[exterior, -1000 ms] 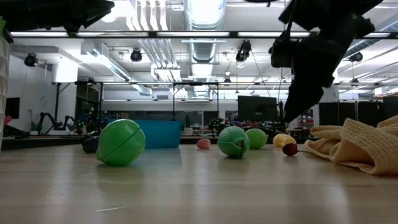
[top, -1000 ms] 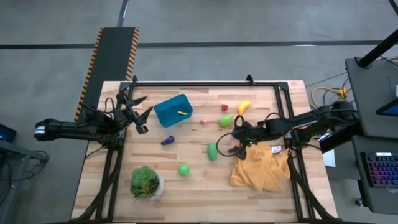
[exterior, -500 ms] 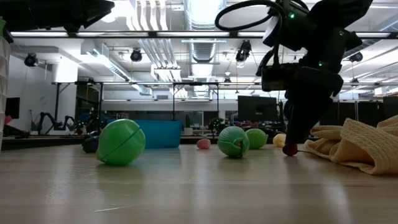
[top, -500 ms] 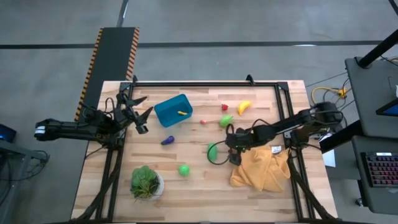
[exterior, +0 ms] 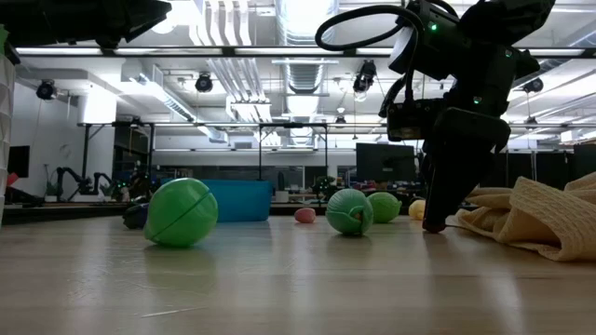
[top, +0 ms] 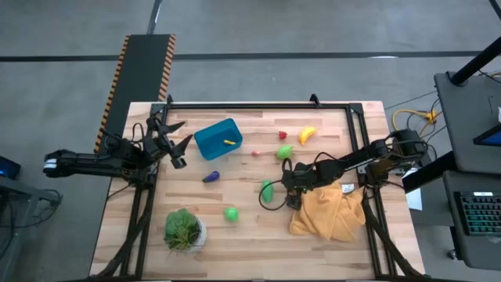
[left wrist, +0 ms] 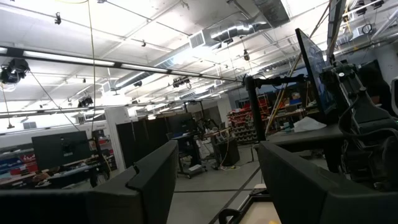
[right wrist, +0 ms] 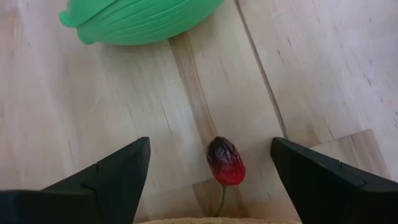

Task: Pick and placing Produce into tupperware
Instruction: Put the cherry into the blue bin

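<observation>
Right pincer [right wrist: 211, 171] now lower, fingers spread astride one red chili [right wrist: 225, 162]; three green pieces nearby.

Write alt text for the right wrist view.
The right end effector is open over a wooden table, its fingers either side of a small red piece. A ribbed green piece lies just beyond.

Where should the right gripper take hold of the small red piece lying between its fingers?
Grip the small red piece across its plump body, probably coming straight down from above. It lies flat on the table with a thin stem trailing toward the yellow cloth, too slim to pinch. The right gripper already stands open, one finger on each side, so closing there should catch the widest part.
</observation>
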Robot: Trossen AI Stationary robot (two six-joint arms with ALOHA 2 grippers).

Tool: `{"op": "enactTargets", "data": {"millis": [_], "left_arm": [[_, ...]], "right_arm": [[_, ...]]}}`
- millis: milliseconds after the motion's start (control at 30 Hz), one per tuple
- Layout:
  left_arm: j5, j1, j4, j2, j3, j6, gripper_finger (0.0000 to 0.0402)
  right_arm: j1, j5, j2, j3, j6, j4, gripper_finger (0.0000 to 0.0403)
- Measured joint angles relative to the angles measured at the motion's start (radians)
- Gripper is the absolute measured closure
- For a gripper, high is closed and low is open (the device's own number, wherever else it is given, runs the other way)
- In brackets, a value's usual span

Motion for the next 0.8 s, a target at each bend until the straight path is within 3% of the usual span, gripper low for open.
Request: {"op": "enactTargets", "data": {"millis": [800], "left_arm": [[0.000,0.000,0.000,0.000,0.000,0.000,0.0192]], "right_arm": [[0.000,-0.007,-0.006,-0.001,0.007,-0.019,0.0074]]}}
